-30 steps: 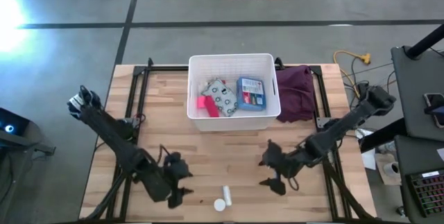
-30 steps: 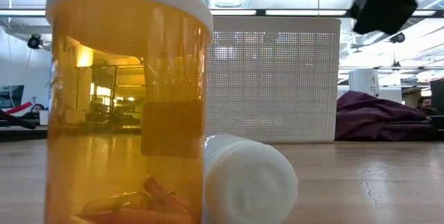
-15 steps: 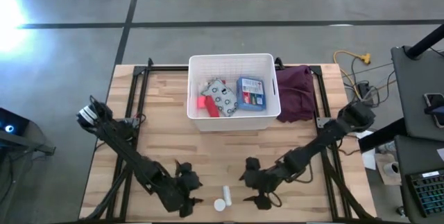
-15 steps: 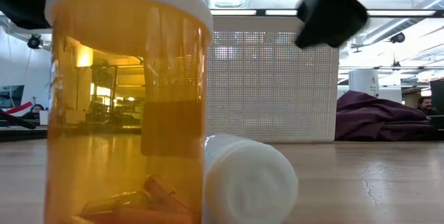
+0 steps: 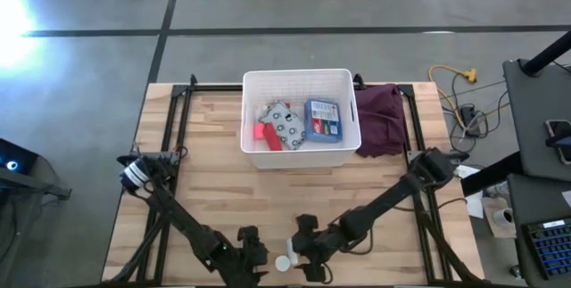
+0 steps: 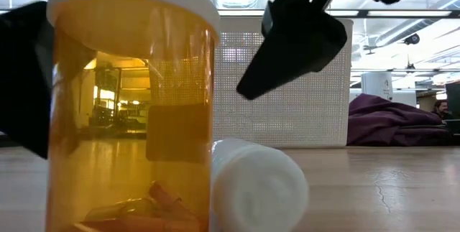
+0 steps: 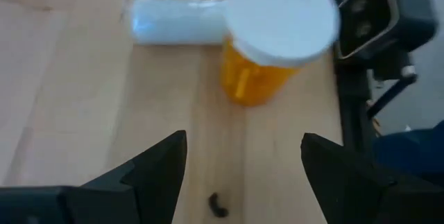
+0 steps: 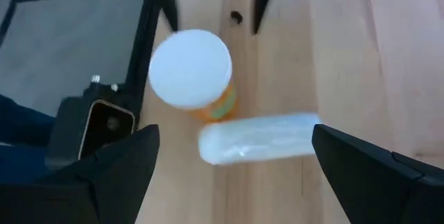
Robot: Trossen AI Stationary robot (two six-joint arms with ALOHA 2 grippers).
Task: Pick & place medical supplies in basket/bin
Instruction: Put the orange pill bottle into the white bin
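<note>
The right gripper (image 5: 305, 254) hangs at the bottom centre of the high view with its two fingers spread wide and nothing between them, just right of the last two supplies left on the wood. These are an amber pill bottle (image 5: 283, 263) with a white cap, standing upright, and a white roll (image 5: 292, 249) lying on its side, touching or nearly touching the bottle. In the right wrist view the bottle (image 8: 193, 75) sits ahead of the open fingers and the roll (image 8: 258, 139) lies crosswise between them, its long axis running across the line of approach rather than along it. The left gripper (image 5: 252, 254), likewise spread and empty, stands at the bottom of the high view just left of the pair; in the left wrist view the bottle (image 7: 277, 37) is the nearer piece and the roll (image 7: 179, 20) lies beyond it, again crosswise. So the two grippers flank the items from opposite sides, the right one looking nearer the roll and the left one nearer the bottle. The white basket (image 5: 252, 147) sits well apart in the upper centre of the high view, already holding a blue box (image 5: 323, 119), a grey-white patterned pack (image 5: 284, 124) and a small pink-red piece (image 5: 265, 133); a maroon cloth (image 5: 382, 120) lies beside its right wall.
</note>
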